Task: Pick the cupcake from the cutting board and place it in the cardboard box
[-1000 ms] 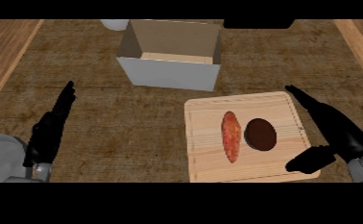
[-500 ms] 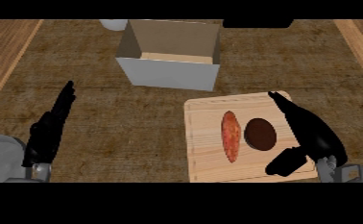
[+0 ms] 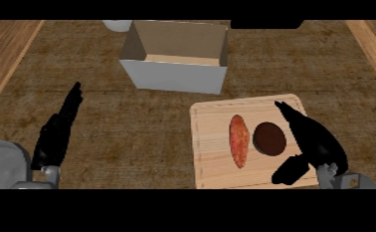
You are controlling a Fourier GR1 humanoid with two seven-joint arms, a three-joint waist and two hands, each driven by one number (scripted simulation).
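Beside your right hand: the cupcake (image 3: pixel 269 138), a dark brown round, lies on the cutting board (image 3: pixel 213 164) just left of the fingers, apart from them.
Right hand (image 3: pixel 317 144): over the board's right side, fingers straight and pointing away from you, thumb spread out below the cupcake; it has hold of nothing.
Left of the cupcake: a long reddish-orange piece of food (image 3: pixel 238 140) lies lengthwise on the board, close beside it but not touching.
Beyond your right fingertips, up and to the left: the cardboard box (image 3: pixel 176 74) stands open on the counter (image 3: pixel 132 121), near the board's far left corner.
Left hand (image 3: pixel 57 129): you see it resting at the lower left, fingers straight, holding nothing, well apart from board and box.
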